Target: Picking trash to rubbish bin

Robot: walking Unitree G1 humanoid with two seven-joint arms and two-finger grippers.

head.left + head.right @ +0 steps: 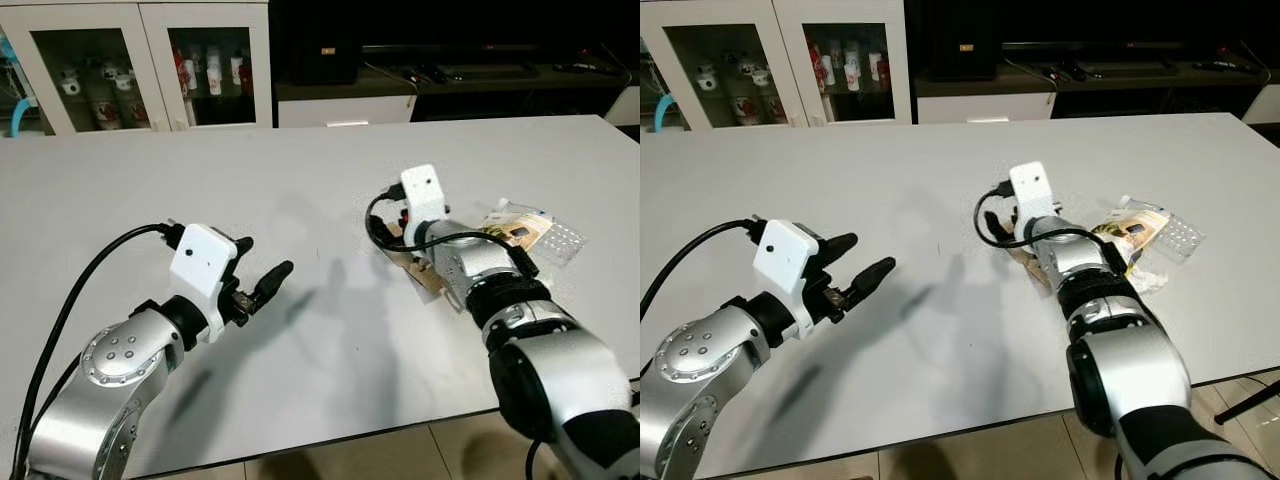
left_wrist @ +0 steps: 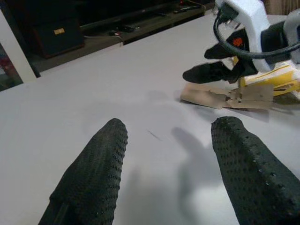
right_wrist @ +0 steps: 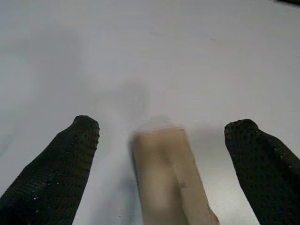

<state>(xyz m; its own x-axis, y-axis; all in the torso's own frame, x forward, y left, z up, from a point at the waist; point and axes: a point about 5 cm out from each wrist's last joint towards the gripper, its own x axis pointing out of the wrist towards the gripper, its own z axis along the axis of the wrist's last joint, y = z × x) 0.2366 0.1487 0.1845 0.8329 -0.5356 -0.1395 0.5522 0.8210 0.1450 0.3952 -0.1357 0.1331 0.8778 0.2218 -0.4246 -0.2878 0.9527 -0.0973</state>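
A white glass-door cabinet (image 1: 140, 65) stands beyond the far edge of the tabletop (image 1: 300, 180), well apart from both tools; its shelves hold small mugs and bottles, too small to tell apart.

The trash is a flat strip of brown cardboard (image 2: 225, 95), torn and notched along one edge, lying on the grey tabletop. Just behind it, under the right arm's wrist, lies a yellow wrapper (image 2: 276, 77). On the right arm's outer side rests a crumpled clear plastic packet (image 1: 530, 232) with a brown and yellow label.

The right tool (image 3: 161, 133) is low over the tabletop with its two black fingers spread wide. The cardboard strip's pale end lies between the fingers, touching neither, and looks blurred in the right wrist view. The silver right arm reaches forward from the near edge, its white wrist camera block (image 1: 420, 192) on top and a black cable looping beside it.

The left tool (image 1: 262, 268) hovers above bare tabletop, well to the left of the right tool, fingers parted and holding nothing, pointed toward the cardboard. Its silver arm bends up from the near left corner, a black cable trailing behind
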